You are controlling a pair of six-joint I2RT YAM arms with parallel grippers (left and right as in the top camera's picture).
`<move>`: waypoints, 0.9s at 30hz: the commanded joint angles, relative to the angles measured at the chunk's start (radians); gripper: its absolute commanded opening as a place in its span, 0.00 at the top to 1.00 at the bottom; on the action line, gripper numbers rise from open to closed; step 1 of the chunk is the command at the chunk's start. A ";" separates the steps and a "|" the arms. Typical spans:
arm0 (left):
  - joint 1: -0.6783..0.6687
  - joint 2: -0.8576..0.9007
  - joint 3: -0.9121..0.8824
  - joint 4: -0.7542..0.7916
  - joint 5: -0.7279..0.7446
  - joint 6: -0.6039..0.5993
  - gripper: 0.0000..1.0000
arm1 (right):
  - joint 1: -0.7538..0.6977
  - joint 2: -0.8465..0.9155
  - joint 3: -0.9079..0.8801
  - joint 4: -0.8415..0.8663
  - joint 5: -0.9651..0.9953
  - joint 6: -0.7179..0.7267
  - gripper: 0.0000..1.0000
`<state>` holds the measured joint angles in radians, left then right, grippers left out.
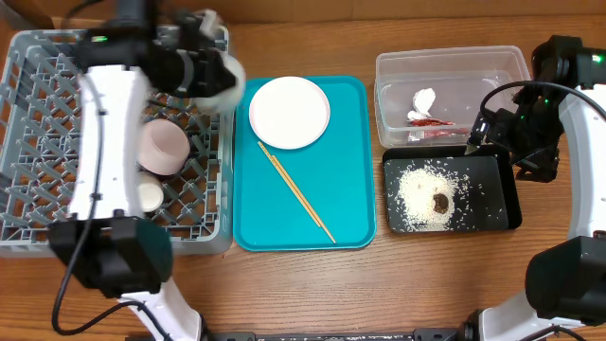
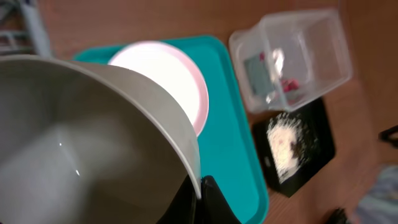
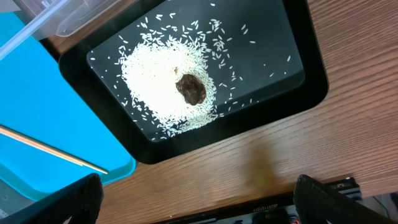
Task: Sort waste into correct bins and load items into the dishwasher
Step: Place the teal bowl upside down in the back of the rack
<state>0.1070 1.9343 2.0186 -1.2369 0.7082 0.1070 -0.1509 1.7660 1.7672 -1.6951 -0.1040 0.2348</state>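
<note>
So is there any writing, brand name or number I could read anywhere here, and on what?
"LIQUIDTOOL" can be read on the black bar at the table's front edge.
Snack wrapper in the clear tub: red-and-white print, too small and blurred to make out.
Plate, teal tray, black tray, dish rack and the bowl in the left gripper: no markings visible.

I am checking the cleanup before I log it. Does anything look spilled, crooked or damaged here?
Nothing stands out. The rice is scattered, but all of it lies inside the black tray; I see none on the table. The wrapper sits in the clear tub. The chopsticks lie slanted on the teal tray.
</note>
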 commanded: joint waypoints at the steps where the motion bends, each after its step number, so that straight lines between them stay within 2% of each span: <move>1: 0.090 0.037 0.014 0.016 0.225 0.064 0.96 | -0.004 -0.031 0.028 0.002 0.006 0.004 0.00; 4: 0.154 0.072 0.014 0.036 0.334 0.104 0.96 | -0.004 -0.031 0.028 0.002 0.006 0.004 0.00; 11: 0.241 0.199 0.014 0.115 0.527 0.110 0.96 | -0.004 -0.031 0.028 0.002 0.006 0.003 0.00; 15: 0.271 0.267 0.014 0.146 0.571 0.110 0.96 | -0.004 -0.031 0.028 0.002 0.006 0.003 0.00; 23: 0.343 0.364 0.014 0.136 0.571 0.110 0.96 | -0.004 -0.031 0.028 0.002 0.006 0.003 0.00; 25: 0.364 0.375 0.014 0.128 0.566 0.111 0.87 | -0.004 -0.031 0.028 0.002 0.006 0.003 0.00; 26: 0.376 0.376 0.014 0.123 0.566 0.111 0.75 | -0.004 -0.031 0.028 0.002 0.006 0.003 0.00; 27: 0.387 0.377 0.014 0.119 0.564 0.110 0.52 | -0.004 -0.031 0.028 0.002 0.006 0.003 0.00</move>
<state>0.4572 2.2883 2.0186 -1.1080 1.2713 0.2050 -0.1505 1.7660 1.7672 -1.6951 -0.1040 0.2352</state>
